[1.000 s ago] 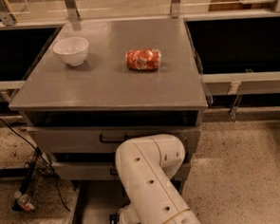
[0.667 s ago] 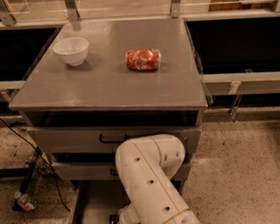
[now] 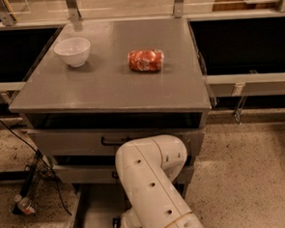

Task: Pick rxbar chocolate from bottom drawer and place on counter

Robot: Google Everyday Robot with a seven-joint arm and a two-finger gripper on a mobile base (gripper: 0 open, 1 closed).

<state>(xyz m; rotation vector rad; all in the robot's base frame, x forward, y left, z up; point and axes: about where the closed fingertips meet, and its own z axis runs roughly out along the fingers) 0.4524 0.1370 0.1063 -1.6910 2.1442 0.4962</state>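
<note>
The counter is the broad grey top of the drawer cabinet. The bottom drawer is pulled out below it, and its plain grey floor shows at the lower left. My white arm bends down in front of the cabinet into this drawer. The gripper is low over the drawer floor at the bottom edge of the view, with a small dark part at its tip. The rxbar chocolate does not show; the arm hides much of the drawer.
A white bowl stands at the counter's back left. A red soda can lies on its side near the middle back. Two grey drawers with black handles are above the open one. Cables and a bottle lie on the floor at the left.
</note>
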